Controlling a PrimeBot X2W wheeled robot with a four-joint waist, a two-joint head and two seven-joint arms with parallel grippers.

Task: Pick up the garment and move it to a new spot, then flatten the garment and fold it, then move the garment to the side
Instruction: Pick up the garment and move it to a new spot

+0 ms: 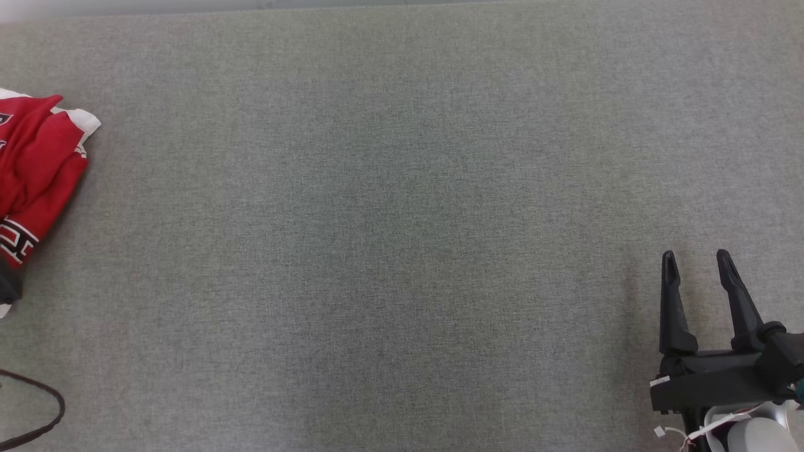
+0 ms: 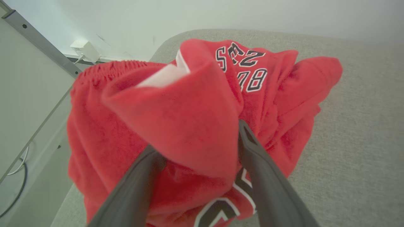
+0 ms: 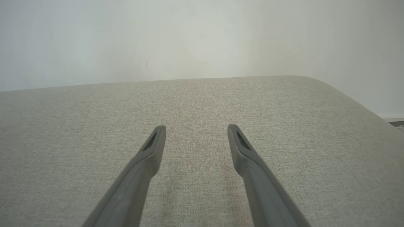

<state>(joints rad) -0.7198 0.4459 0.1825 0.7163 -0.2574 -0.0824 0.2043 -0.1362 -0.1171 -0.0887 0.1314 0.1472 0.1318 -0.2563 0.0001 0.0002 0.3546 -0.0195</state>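
A grey woven cloth surface (image 1: 402, 226) lies flat across the head view and meets a pale wall (image 3: 189, 37) behind. At the far left the red garment (image 1: 38, 169) lies crumpled and cut off by the frame edge. It is soft and fleecy, with white trim and black-and-white lettering too bunched to read. Below it a dark cable loop (image 1: 50, 414) is partly cut off. The left gripper (image 2: 199, 138) stands spread wide astride a raised fold of the garment, one fingertip hidden under the cloth, not clamped. At the right, the right gripper (image 1: 696, 257) is released, its long tapered fingers apart over bare cloth.
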